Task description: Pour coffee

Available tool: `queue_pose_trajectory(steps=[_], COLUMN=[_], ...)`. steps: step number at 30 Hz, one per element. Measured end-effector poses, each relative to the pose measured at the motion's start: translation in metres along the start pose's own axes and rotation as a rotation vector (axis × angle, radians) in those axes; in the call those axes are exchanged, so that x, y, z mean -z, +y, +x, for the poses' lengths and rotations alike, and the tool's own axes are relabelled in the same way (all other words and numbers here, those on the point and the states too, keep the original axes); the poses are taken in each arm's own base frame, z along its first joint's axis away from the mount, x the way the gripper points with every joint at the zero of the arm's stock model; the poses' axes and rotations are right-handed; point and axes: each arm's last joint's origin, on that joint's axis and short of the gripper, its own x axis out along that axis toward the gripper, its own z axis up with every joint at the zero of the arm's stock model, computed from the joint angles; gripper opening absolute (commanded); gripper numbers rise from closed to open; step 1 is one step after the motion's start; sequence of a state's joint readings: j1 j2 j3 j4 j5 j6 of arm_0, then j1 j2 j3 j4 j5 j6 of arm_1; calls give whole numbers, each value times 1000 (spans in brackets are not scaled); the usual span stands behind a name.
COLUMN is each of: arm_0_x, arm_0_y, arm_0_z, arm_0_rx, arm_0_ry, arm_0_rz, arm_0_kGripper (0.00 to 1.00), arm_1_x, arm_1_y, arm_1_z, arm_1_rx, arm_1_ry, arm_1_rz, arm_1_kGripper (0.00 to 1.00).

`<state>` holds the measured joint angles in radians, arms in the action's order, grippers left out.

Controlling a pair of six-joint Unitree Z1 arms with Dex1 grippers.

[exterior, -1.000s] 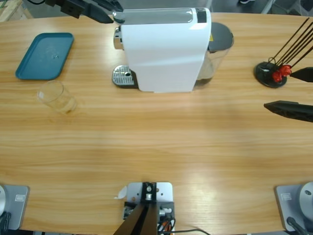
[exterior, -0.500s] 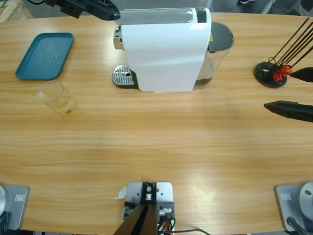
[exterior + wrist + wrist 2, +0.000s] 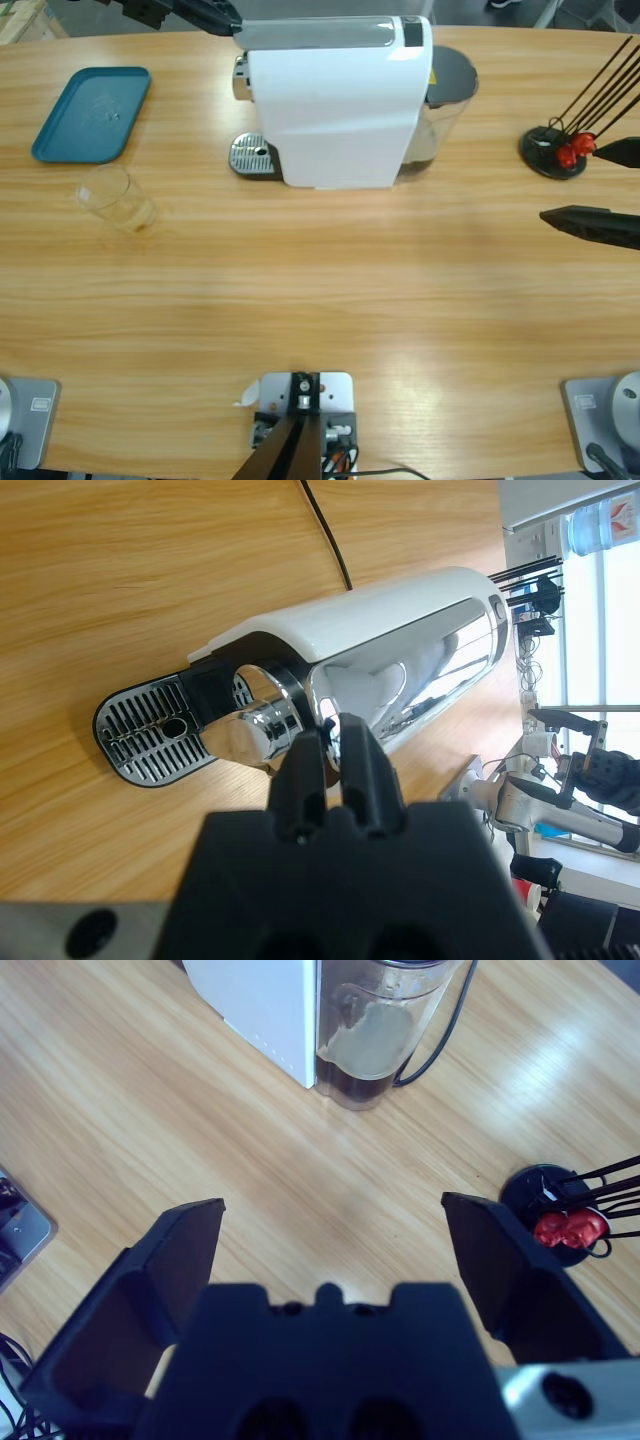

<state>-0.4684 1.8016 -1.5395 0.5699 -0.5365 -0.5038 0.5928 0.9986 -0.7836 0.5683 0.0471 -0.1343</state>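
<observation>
The left gripper (image 3: 333,735) is clenched on nothing. It hangs by the top left corner of the white coffee machine (image 3: 335,105), its tips pointing at the chrome spout (image 3: 255,730) above the drip grate (image 3: 250,157). The right gripper (image 3: 572,182) is released, jaws wide apart, at the right edge of the frame beside a black stand of sticks (image 3: 552,150).

I cannot make out any coffee for certain. The clear glass (image 3: 115,198), at the left of the bench (image 3: 330,300) below a teal tray (image 3: 90,112), shows only a faint amber tint at its base.

Coffee can only be moved in its glass. The glass is probably light, stiff, smooth enough to slip and easy to crack. I would grip it across the middle of its wall with gentle pressure and keep it level, since liquid and foam slosh.
</observation>
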Motion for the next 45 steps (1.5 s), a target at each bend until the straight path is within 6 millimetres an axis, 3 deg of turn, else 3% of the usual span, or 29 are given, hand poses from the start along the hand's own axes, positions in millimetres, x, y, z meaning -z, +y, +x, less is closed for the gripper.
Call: queue_pose_trajectory(steps=[28,29,32,34,36,37,38,40,45], arm_0_x=[-5,-7,-13,-11,-11,-11,-11,-10,11], arm_0_y=[-9,-12,-53,-64,-65,-65,-66,-70,-102], arm_0_z=[-5,-7,-33,-43,-44,-44,-44,-44,-60], arm_0_rx=[15,22,121,145,149,152,165,200,171], arm_0_ry=[-14,-23,-92,-109,-111,-110,-102,-98,-190], arm_0_rz=[-20,-14,82,106,109,109,112,149,519], arm_0_kGripper=[0,0,0,10,624,741,756,982,991], arm_1_x=[0,0,0,1,1,1,1,1,2], arm_1_y=[0,0,0,0,0,0,0,0,0], arm_1_z=[-1,-1,-1,-2,-3,-3,-4,-4,-6], arm_1_rx=[0,0,1,1,2,2,2,2,9], arm_1_ry=[-4,-4,-6,-9,-13,-14,-16,-18,-31], arm_1_rz=[0,0,0,0,-1,-1,-1,-1,3], arm_1_kGripper=[973,969,968,968,964,964,964,964,968])
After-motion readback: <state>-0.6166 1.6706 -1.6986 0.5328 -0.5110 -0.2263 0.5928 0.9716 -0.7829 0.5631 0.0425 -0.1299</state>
